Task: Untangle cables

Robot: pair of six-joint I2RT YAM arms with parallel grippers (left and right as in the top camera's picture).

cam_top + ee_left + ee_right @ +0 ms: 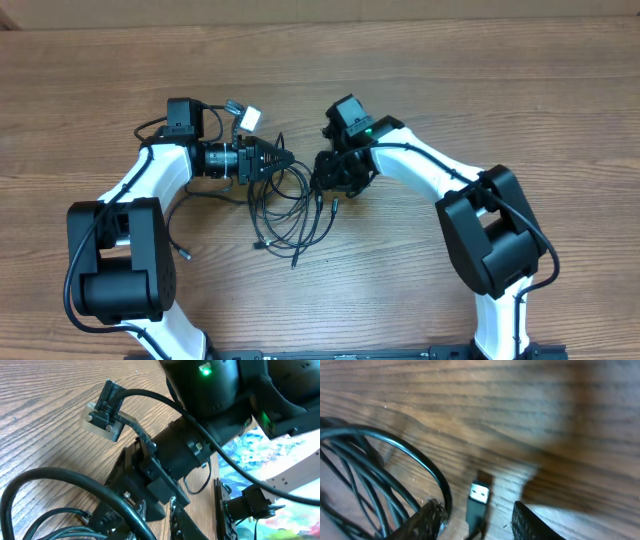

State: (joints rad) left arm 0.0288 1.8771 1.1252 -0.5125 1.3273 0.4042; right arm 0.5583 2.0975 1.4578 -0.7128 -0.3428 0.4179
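Note:
The cables (pixel 290 205) are thin black cords lying in a tangled loop on the wooden table between my two arms. My left gripper (pixel 283 160) points right at the top of the tangle. In the left wrist view its fingers (pixel 157 517) are nearly together, with a black cable (pixel 75 482) running down between them. My right gripper (pixel 335 178) is at the tangle's right edge. In the right wrist view it (pixel 479 522) is open, with a black USB plug (pixel 479 494) lying on the table between its fingers and cable loops (pixel 380 465) beside the left finger.
Loose plug ends lie at the tangle's lower edge (pixel 295 262) and lower left (pixel 258 243). A thicker black robot wire (pixel 178 215) runs beside the left arm. The right arm's wrist (pixel 200 445) fills the left wrist view. The wooden table (pixel 450 60) extends all around.

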